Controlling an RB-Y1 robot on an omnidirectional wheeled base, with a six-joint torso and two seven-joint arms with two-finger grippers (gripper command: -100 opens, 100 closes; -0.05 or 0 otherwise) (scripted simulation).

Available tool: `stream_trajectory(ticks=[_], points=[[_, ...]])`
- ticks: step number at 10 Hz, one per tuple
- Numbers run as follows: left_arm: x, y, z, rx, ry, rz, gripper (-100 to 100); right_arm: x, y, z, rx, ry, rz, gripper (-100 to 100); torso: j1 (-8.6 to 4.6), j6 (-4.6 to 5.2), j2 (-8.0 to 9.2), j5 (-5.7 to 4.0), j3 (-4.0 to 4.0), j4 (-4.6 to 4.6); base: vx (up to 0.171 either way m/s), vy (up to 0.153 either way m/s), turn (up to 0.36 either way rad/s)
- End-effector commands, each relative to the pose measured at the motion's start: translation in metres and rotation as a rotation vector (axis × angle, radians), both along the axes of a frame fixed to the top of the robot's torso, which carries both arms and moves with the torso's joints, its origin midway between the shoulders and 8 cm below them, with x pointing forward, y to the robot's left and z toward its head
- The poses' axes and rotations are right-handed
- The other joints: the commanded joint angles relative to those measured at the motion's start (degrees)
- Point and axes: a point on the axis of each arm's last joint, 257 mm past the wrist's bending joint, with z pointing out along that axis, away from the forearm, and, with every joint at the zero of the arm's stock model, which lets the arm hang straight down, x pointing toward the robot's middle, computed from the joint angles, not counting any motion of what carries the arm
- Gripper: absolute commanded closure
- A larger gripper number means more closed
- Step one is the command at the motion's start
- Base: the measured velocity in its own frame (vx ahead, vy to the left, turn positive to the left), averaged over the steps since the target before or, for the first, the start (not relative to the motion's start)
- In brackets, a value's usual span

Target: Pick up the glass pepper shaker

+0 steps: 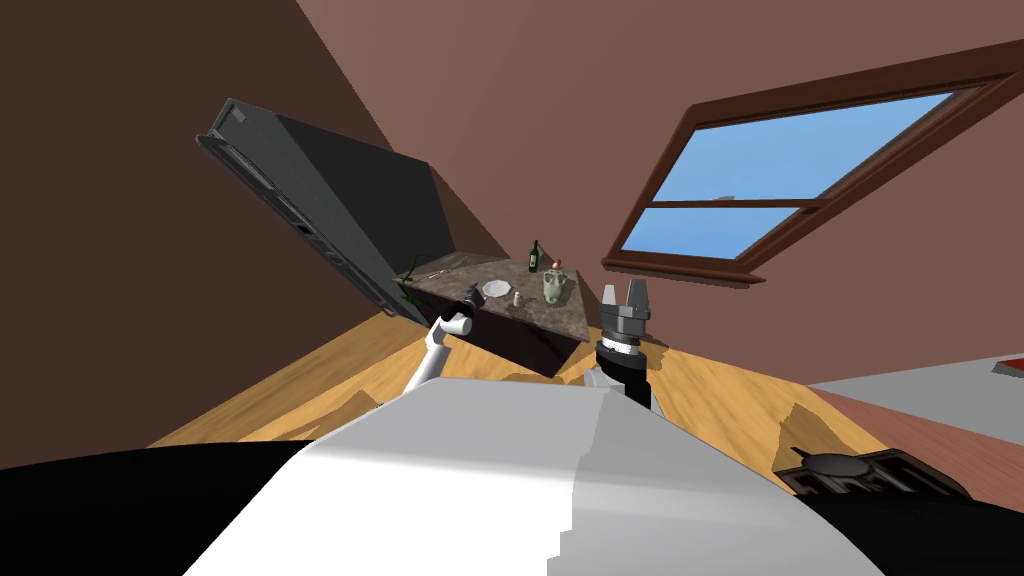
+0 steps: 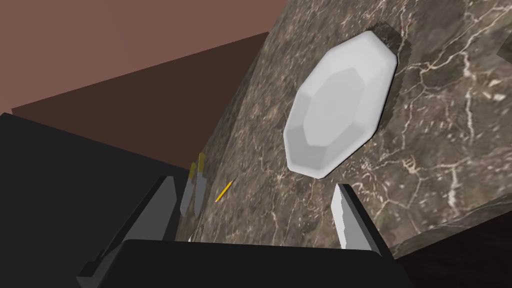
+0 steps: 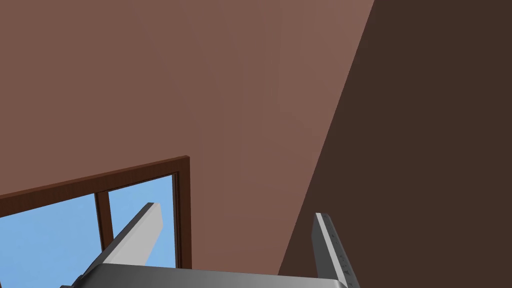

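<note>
A small pale shaker (image 1: 516, 297) stands on the dark marble table (image 1: 560, 318), just right of a white plate (image 1: 496, 289). My left gripper (image 1: 472, 296) hovers over the table's near left part, left of the plate and a short way from the shaker. In the left wrist view this gripper (image 2: 250, 207) is open with nothing between its fingers, and the white octagonal plate (image 2: 340, 105) lies ahead of it on the marble top (image 2: 440, 150). My right gripper (image 1: 624, 296) is raised beside the table's right end, pointing up, and its fingers (image 3: 145, 230) stand open.
A green bottle (image 1: 534, 256) and a pale jug (image 1: 553, 285) stand behind the shaker. Two knives (image 2: 195, 192) and a thin yellow stick (image 2: 223, 191) lie near the table's edge. A dark cabinet (image 1: 330, 210) stands left of the table. Wood floor (image 1: 300, 380) lies in front.
</note>
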Motion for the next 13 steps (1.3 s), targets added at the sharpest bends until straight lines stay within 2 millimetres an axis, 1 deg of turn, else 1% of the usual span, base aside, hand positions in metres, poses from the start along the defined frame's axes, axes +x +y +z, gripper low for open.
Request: stream_trajectory(ticks=[1, 2, 3, 4, 5, 6, 7, 8, 9, 10, 11, 12, 13], points=[[0.006, -0.002, -0.013, -0.017, 0.056, -0.004, -100, 0.0, 0.0, 0.0, 0.0, 0.0, 0.0, 0, 0.0, 0.0, 0.0, 0.0, 0.0, 0.0, -0.001, 0.016, 0.008], [0.013, -0.006, -0.016, -0.056, 0.09, -0.009, -100, 0.0, 0.0, 0.0, 0.0, 0.0, 0.0, 0, -0.02, 0.0, 0.01, 0.0, 0.0, 0.0, -0.001, 0.019, 0.018], [0.014, -0.007, -0.026, -0.051, 0.127, -0.01, -100, 0.0, 0.0, 0.0, 0.0, 0.0, 0.0, 0, 0.0, 0.0, 0.0, 0.0, 0.0, 0.0, -0.001, 0.015, 0.007], [0.013, -0.007, -0.027, -0.05, 0.132, -0.01, -100, 0.0, 0.0, 0.0, 0.0, 0.0, 0.0, 0, -0.01, -0.01, 0.0, 0.0, 0.0, 0.0, 0.0, 0.005, -0.002], [0.022, -0.012, -0.035, -0.087, 0.179, -0.014, -100, 0.0, 0.0, 0.0, 0.0, 0.0, 0.0, 0, -0.05, -0.01, 0.01, -0.01, 0.01, 0.0, -0.003, 0.007, 0.013], [0.02, -0.013, -0.04, -0.084, 0.204, -0.016, -100, 0.0, 0.0, 0.0, 0.0, 0.0, 0.0, 0, -0.05, 0.0, 0.01, -0.01, 0.01, 0.0, -0.001, 0.007, 0.003], [0.027, -0.018, -0.043, -0.121, 0.241, -0.019, -100, 0.0, 0.0, 0.0, 0.0, 0.0, 0.0, 0, -0.05, -0.01, 0.01, -0.01, 0.01, 0.0, -0.001, 0.009, 0.009], [0.026, -0.019, -0.051, -0.117, 0.272, -0.02, -100, 0.0, 0.0, 0.0, 0.0, 0.0, 0.0, 0, -0.04, 0.0, 0.0, -0.01, 0.0, 0.0, 0.0, 0.008, 0.001], [0.025, -0.019, -0.052, -0.116, 0.276, -0.02, -100, 0.0, 0.0, 0.0, 0.0, 0.0, 0.0, 0, -0.04, -0.01, 0.01, -0.01, 0.0, 0.0, 0.0, 0.0, 0.0], [0.032, -0.025, -0.057, -0.151, 0.325, -0.023, -100, 0.0, 0.0, 0.0, 0.0, 0.0, 0.0, 0, -0.06, -0.01, 0.02, -0.01, 0.01, 0.0, 0.0, 0.0, 0.0], [0.029, -0.025, -0.062, -0.148, 0.346, -0.023, -100, 0.0, 0.0, 0.0, 0.0, 0.0, 0.0, 0, -0.07, 0.0, 0.0, -0.01, 0.0, 0.0, 0.0, 0.0, 0.0], [0.036, -0.032, -0.064, -0.183, 0.385, -0.026, -100, 0.0, 0.0, 0.0, 0.0, 0.0, 0.0, 0, -0.07, -0.01, 0.0, -0.01, 0.0, 0.0, 0.0, 0.0, 0.0], [0.032, -0.032, -0.07, -0.179, 0.412, -0.026, -100, 0.0, 0.0, 0.0, 0.0, 0.0, 0.0, 0, -0.07, 0.0, -0.01, -0.02, 0.0, 0.0, 0.0, 0.0, 0.0]])
